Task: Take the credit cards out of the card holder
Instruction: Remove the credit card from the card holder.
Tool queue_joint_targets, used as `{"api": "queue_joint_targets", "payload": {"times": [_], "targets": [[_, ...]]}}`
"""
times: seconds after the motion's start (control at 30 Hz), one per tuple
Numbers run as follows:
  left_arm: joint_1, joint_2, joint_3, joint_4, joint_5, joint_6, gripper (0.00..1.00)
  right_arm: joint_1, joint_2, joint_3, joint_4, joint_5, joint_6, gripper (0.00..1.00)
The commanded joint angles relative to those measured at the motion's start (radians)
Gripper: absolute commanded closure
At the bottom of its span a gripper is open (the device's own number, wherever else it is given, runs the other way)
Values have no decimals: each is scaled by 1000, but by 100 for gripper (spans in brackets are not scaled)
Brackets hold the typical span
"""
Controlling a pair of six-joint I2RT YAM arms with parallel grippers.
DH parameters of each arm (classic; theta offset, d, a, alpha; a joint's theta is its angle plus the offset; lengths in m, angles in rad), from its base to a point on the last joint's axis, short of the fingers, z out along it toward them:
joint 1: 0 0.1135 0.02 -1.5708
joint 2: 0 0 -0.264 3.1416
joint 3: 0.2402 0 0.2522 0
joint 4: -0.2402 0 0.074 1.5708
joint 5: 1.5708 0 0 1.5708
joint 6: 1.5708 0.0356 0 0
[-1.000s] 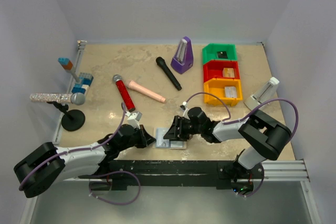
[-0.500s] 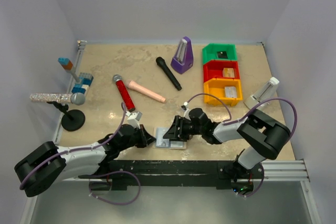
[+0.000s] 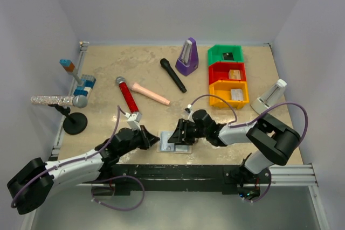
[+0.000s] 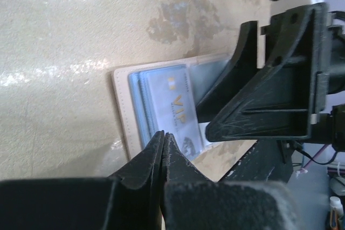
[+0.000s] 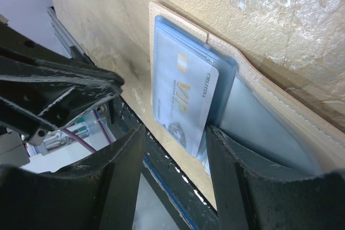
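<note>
The worktop (image 3: 108,74) is a hard, mottled beige slab with a slight sheen, and we judge it slippery under a light wallet. At its near edge, our right tool (image 5: 172,138) stands released. Its matte black fingers are apart on either side of the top card's lower end, grasping nothing. Our left tool (image 4: 163,136) is clenched on nothing, its tapered tips closed to a point at the holder's border.

Between them the card holder (image 4: 119,106) lies open and flat, just beside the front rail (image 3: 178,172). It has soft tan stitched edging and pale blue glossy sleeves. The credit cards (image 4: 175,103) sit stacked in one sleeve. They are thin, stiff and silver-blue, and the top one is printed VIP.

We see these risks:
- The holder could slide off the edge if nothing pins it while a card is drawn.
- The smooth card could slip from the fingers.
- Two cards could come out together.
- The sleeve could catch a corner.
</note>
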State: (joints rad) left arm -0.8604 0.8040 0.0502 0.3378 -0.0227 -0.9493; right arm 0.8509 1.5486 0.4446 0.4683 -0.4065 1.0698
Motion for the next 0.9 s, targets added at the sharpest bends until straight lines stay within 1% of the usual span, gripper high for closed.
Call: {"api": "queue_joint_targets", "payload": {"times": [0.0,0.13,0.23,0.37,0.63,0.73,0.87], "targets": [[-5,87,11,59,16,24,100,5,-15,8,-65,41,-41,46],[-5,168,4,150,56,9,100,5,-13,17,-76,34,-47,45],[-5,198,8,184,67,1,100,7,-13,29,-103,32,-57,46],[-6,186,11,179,67,1,100,7,-22,42,-155,41,-77,46],[-5,77,2,101,29,12,100,7,-35,83,-258,60,-142,45],[-6,99,7,115,38,17,100,7,-30,106,-278,51,-171,45],[-6,161,5,174,58,12,100,7,-22,126,-284,28,-188,45]]}}
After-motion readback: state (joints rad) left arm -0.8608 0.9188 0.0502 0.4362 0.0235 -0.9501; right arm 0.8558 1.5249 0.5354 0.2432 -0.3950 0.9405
